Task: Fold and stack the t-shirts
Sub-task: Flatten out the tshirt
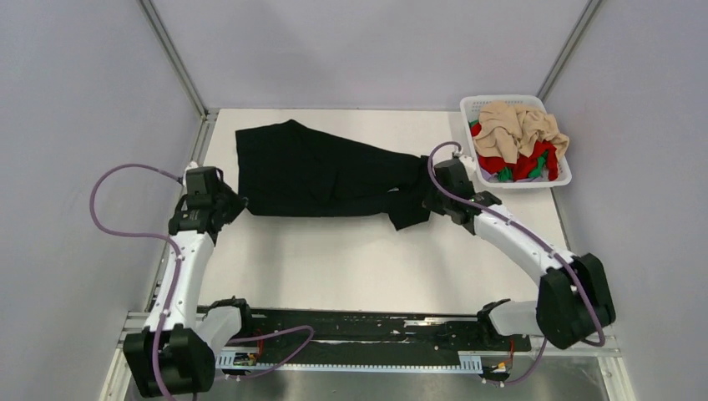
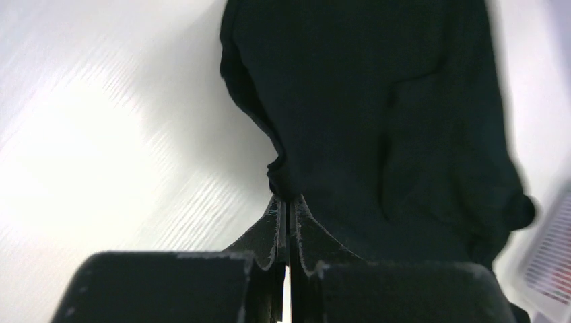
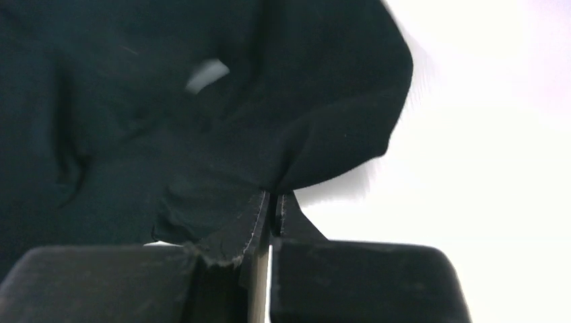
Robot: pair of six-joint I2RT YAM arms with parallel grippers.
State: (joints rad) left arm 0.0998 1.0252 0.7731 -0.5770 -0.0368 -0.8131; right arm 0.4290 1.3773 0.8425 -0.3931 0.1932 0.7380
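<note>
The large black t-shirt [image 1: 326, 171] lies stretched across the far half of the table, its right end bunched. My left gripper [image 1: 238, 203] is shut on the shirt's near left corner; in the left wrist view the closed gripper [image 2: 287, 200] pinches the cloth [image 2: 377, 114]. My right gripper [image 1: 427, 196] is shut on the bunched right end; in the right wrist view the closed gripper [image 3: 273, 196] grips a fold of the black cloth [image 3: 202, 101]. Beige [image 1: 519, 127], red [image 1: 528, 165] and green [image 1: 541, 164] t-shirts sit crumpled in the basket.
The white lattice basket [image 1: 469, 107] stands at the far right corner of the table, close behind my right gripper; its edge shows in the left wrist view [image 2: 549, 262]. The white tabletop [image 1: 359, 259] runs between the shirt and the arm bases. Grey walls enclose the table.
</note>
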